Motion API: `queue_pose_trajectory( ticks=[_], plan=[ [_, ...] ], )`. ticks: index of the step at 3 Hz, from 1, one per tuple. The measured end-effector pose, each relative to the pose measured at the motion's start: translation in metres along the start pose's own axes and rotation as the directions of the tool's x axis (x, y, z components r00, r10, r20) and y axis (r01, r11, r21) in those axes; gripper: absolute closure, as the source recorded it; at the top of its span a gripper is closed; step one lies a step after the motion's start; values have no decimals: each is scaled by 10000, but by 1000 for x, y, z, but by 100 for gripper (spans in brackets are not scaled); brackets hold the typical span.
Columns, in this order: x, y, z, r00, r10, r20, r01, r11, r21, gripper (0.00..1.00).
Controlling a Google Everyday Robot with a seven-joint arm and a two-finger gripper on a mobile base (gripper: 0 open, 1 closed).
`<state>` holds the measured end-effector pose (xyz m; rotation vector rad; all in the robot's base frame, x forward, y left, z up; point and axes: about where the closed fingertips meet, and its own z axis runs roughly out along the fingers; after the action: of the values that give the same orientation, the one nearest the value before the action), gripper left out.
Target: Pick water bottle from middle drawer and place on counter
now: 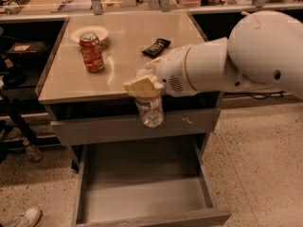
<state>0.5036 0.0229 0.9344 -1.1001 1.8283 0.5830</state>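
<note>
My gripper (142, 86) is shut on the top of the water bottle (150, 111), a small clear plastic bottle that hangs upright from the fingers (140, 85). It is held in front of the counter's front edge, above the open middle drawer (142, 193), whose bare grey floor holds nothing. The bottle's cap is hidden by the fingers. The counter (125, 65) is a shiny beige top just behind the bottle. My white arm (236, 56) reaches in from the right.
An orange soda can (92, 52) stands on the counter's left side beside a white plate (90, 32). A dark snack packet (156, 47) lies near the counter's middle. A closed drawer front (94, 126) sits under the counter. A shoe (26, 217) is at the lower left.
</note>
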Motion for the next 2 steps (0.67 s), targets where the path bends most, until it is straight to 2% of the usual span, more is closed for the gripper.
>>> queue_pose_trajectory(
  ticks=[2],
  plan=[
    [-20,-56,-6,9951,979,-118,-978,9952,81,100]
  ],
)
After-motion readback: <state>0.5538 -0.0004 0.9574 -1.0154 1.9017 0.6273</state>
